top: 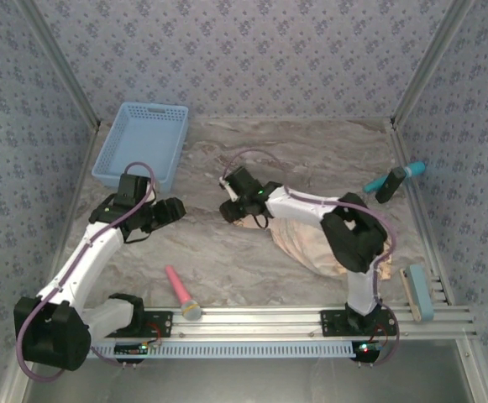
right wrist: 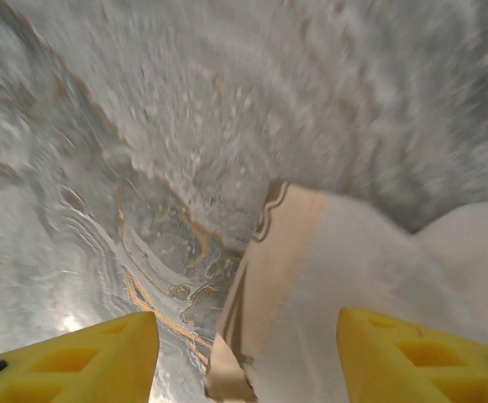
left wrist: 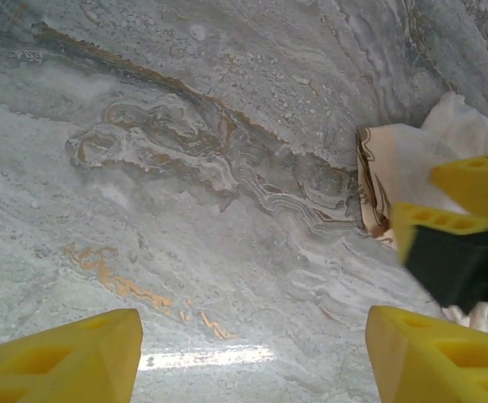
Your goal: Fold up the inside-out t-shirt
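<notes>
The inside-out t-shirt (top: 304, 248) is lying bunched toward the near edge of the surface (top: 227, 269), right of centre. The right tool (right wrist: 248, 336) is hovering open over its hem and the left tool (left wrist: 252, 336) is gaping nearby, both empty. Flattening seems underway; the next move calls for pinching that hem.

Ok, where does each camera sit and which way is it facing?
Top external: above, behind the bases, looking down at the table; both arms, left claw, right claw.
Left wrist: faces down at bare marble; own fingers, right claw's tips.
Right wrist: faces down over the t-shirt's edge; own fingers.
Shared: both wrist views catch the t-shirt.
</notes>
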Motion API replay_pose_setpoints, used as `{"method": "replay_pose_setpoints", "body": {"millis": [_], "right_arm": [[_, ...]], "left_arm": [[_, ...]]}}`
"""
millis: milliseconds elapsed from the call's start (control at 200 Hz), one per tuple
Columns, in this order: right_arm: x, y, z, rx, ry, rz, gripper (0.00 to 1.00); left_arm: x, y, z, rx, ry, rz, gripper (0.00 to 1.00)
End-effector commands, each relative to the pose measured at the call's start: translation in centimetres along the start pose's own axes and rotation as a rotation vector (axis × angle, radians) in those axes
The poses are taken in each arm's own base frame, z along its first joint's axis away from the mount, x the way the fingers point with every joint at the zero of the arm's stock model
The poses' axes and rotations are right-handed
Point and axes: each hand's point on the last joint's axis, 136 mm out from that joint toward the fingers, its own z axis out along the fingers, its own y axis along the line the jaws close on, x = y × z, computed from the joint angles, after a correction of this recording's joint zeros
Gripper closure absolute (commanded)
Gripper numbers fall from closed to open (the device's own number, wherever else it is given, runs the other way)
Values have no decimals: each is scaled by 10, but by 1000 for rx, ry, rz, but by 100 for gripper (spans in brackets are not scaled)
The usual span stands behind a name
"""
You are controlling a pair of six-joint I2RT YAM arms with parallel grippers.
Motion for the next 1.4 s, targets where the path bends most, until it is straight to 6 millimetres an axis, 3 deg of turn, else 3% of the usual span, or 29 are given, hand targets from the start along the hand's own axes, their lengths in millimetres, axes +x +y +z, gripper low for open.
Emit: {"method": "replay_pose_setpoints", "body": {"millis": [0, 115, 210, 375, 480, 560, 725, 825, 904, 1099, 1274, 1394], "right_arm": [[-7, -5, 17, 112, 7, -1, 45], [-4, -11, 29, 210, 38, -24, 74], [-20, -7, 12, 189, -8, -14, 100], [-69, 30, -58, -50, -150, -21, 100], [-94, 50, -116, -214, -256, -79, 100], [-116, 47, -166, -328, -350, -54, 100], [-169, 39, -273, -483, -541, -73, 100], [-188, 36, -320, -515, -619, -90, 100], [-190, 31, -347, -530, -673, -84, 100], [-177, 12, -378, -544, -737, -18, 100], [-161, 13, -392, -557, -732, -21, 100], [-150, 13, -394, -552, -723, -20, 100]], "left_arm": [[-3, -5, -6, 25, -39, 21, 29], [2, 0, -7, 15, -40, 28, 30], [6, 0, -4, 29, -31, 38, 30], [2, -10, -6, 74, -47, 53, 30], [-8, -38, -12, 203, -57, 74, 30], [-18, -56, -23, 265, -80, 83, 26], [-44, -70, -42, 266, -167, 140, 19], [-47, -86, -41, 336, -154, 162, 13], [-47, -89, -31, 363, -144, 167, 10], [-43, -60, 3, 254, -154, 211, 9], [-43, -35, 32, 146, -148, 227, 8], [-48, -56, 31, 248, -163, 257, 7]]}}
